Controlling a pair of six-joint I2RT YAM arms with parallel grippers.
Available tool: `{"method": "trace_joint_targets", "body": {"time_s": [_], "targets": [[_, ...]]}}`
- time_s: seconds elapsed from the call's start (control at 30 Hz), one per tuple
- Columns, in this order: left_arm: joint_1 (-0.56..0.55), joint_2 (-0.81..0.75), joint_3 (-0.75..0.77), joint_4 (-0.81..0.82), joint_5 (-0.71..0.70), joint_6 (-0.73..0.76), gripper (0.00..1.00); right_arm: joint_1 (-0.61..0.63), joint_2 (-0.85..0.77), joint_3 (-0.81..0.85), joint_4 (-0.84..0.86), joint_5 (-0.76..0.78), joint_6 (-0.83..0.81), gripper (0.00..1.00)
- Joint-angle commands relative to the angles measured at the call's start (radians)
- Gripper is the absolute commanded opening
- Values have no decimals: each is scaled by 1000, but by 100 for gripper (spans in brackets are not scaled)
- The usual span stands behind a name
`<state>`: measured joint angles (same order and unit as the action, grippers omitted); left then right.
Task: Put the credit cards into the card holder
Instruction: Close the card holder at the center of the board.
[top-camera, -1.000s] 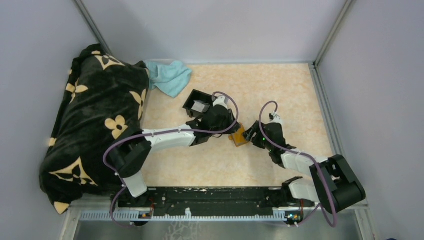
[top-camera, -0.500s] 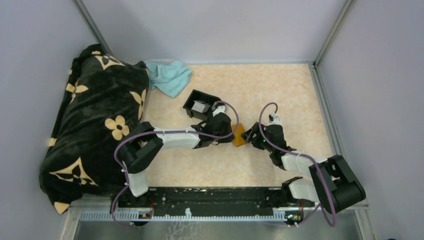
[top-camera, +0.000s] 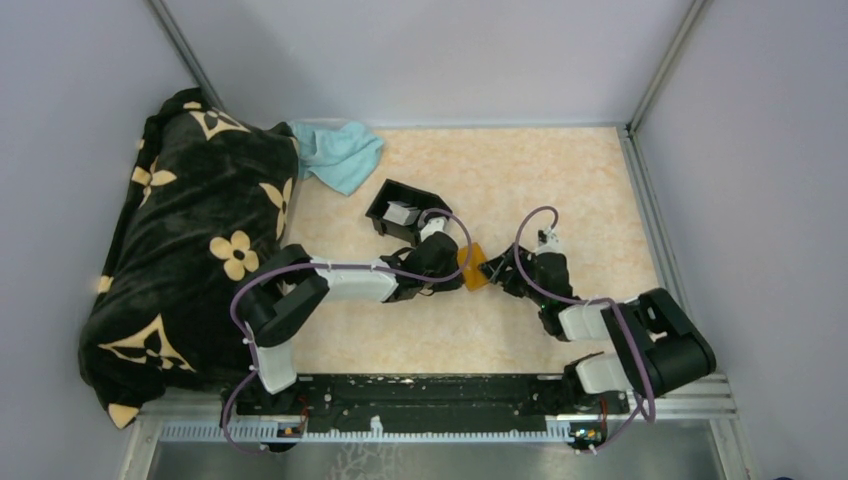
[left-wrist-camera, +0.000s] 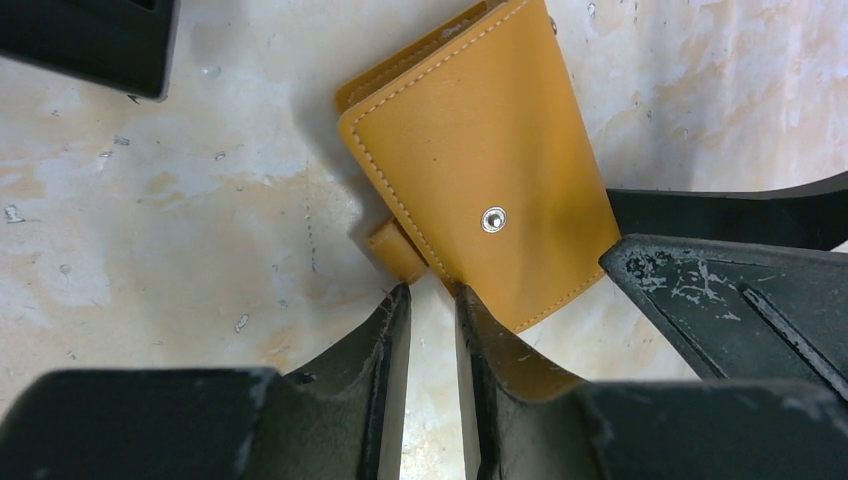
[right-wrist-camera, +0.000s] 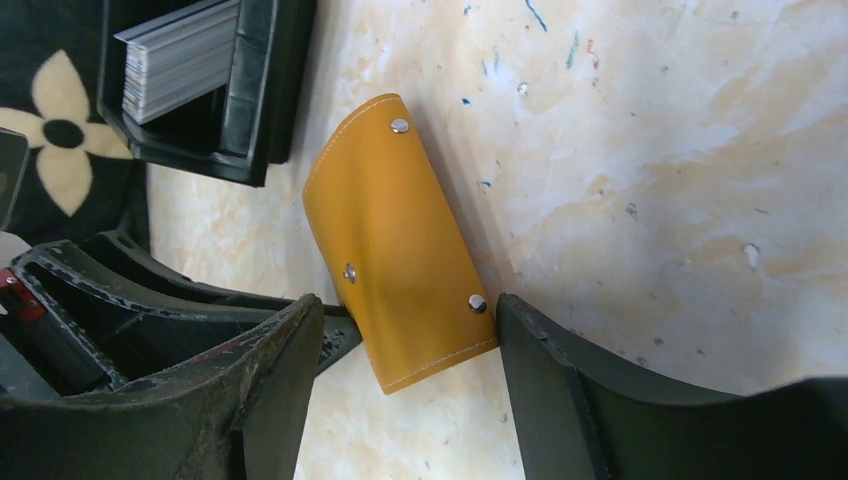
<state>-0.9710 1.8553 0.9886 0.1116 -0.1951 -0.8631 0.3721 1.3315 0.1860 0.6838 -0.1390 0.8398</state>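
The card holder (left-wrist-camera: 480, 190) looks like smooth, matt orange leather with stitched edges and shiny metal snaps (left-wrist-camera: 492, 218). The counter (right-wrist-camera: 650, 150) is marbled, scuffed and paint-flecked. The tray (right-wrist-camera: 255, 90) is black plastic. The left pincer (left-wrist-camera: 432, 300) has scratched matt black fingers (left-wrist-camera: 380, 350).

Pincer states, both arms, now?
Left pincer: narrowly open, empty, at card holder tab.
Right pincer: wide around card holder; grip cannot be told.
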Motion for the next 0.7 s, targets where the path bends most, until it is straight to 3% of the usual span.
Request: {"method": "trace_joint_targets", "body": {"time_s": [0.0, 0.27, 0.67], "targets": [[-3, 56, -25, -54, -8, 3, 31, -1, 116, -48, 51, -74, 29, 65], [9, 56, -60, -117, -28, -1, 31, -6, 228, -91, 286, -144, 72, 63], [82, -8, -206, -121, -31, 7, 30, -5, 213, -21, 164, -154, -2, 60]]}}
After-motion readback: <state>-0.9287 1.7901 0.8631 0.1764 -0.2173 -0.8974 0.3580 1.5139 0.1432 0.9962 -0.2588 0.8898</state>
